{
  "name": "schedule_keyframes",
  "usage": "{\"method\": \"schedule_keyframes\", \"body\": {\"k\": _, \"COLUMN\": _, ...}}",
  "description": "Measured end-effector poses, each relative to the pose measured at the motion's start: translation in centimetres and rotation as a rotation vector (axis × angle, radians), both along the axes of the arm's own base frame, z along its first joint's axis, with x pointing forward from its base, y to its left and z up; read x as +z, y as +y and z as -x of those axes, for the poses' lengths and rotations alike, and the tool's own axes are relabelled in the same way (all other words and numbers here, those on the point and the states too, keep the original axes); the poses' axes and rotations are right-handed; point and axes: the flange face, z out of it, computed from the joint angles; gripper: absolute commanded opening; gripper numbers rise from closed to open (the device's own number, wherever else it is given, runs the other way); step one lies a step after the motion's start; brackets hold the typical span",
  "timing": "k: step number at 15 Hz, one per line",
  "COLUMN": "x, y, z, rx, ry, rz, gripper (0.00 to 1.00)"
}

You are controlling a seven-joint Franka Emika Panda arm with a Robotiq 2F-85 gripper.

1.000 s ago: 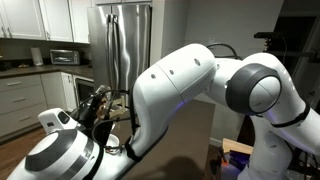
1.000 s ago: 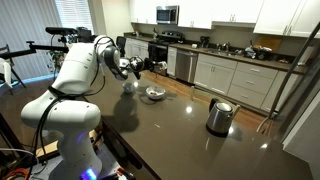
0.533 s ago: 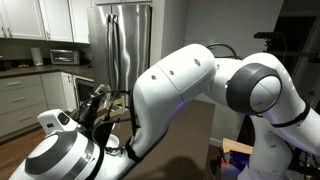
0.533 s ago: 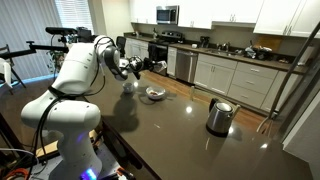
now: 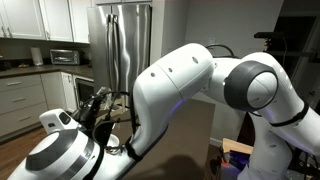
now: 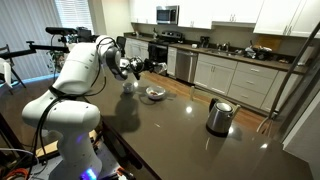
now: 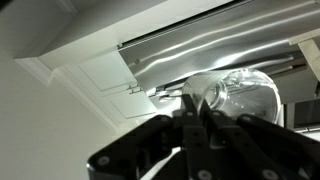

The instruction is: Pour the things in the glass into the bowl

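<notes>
In the wrist view my gripper (image 7: 196,108) is shut on the rim of the clear glass (image 7: 240,95), which lies on its side against the steel fridge. I cannot make out brown bits in the glass. In an exterior view the gripper (image 6: 137,68) hangs above the dark table, up and to the left of the white bowl (image 6: 155,93), which holds dark bits. In the opposite view the gripper (image 5: 99,104) shows as a dark shape; the glass is too small to tell there.
A shiny kettle (image 6: 219,116) with a dark handle stands on the dark table (image 6: 170,135), to the right of the bowl; my white arm fills the lower left in the opposite view (image 5: 60,145). Kitchen counters, a stove and a fridge (image 5: 128,50) stand behind.
</notes>
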Motion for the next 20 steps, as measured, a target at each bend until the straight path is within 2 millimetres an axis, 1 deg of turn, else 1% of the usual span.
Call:
{"method": "schedule_keyframes", "body": {"k": 3, "x": -0.3, "y": -0.2, "z": -0.3, "rx": 0.001, "ry": 0.047, "rz": -0.060, "gripper": 0.03}}
{"method": "schedule_keyframes", "body": {"k": 7, "x": -0.8, "y": -0.6, "z": -0.9, "rx": 0.005, "ry": 0.157, "rz": -0.184, "gripper": 0.03}}
{"method": "schedule_keyframes", "body": {"k": 13, "x": -0.5, "y": -1.4, "z": -1.5, "rx": -0.012, "ry": 0.343, "rz": -0.353, "gripper": 0.03}}
{"method": "schedule_keyframes", "body": {"k": 20, "x": -0.3, "y": -2.1, "z": -1.3, "rx": -0.062, "ry": 0.496, "rz": -0.469, "gripper": 0.03}}
